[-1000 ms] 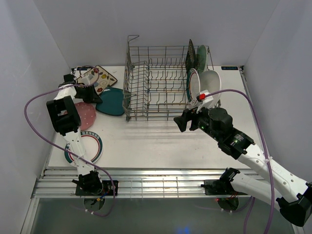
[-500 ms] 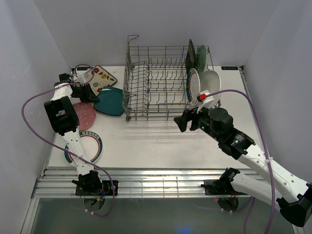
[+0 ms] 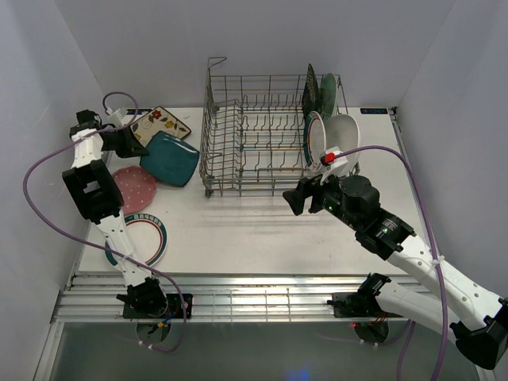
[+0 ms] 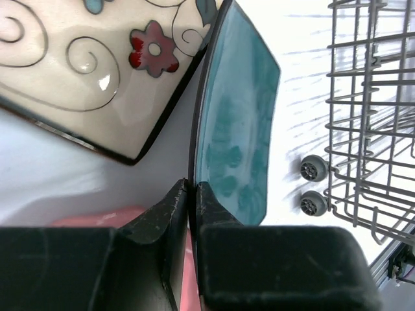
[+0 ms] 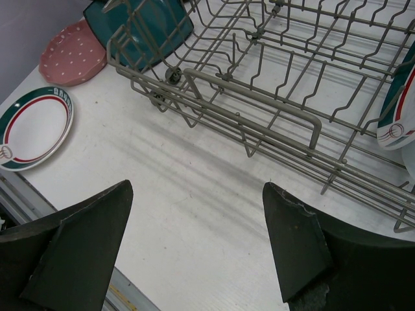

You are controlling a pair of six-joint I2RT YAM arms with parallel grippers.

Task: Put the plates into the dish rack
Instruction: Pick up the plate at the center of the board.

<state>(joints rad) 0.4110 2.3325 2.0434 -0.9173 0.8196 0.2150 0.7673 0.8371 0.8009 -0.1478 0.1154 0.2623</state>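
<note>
Left gripper [image 4: 191,194], clamped on the rim of the teal square ceramic plate [image 3: 169,158], has raised it, left of the grey wire dish rack [image 3: 254,135]; I rack it next. Right gripper [image 5: 198,189] gapes empty.

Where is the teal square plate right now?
In the top view, the teal square plate is left of the grey wire dish rack, beside the cream floral square plate, its edge pinched by the left hand.
</note>
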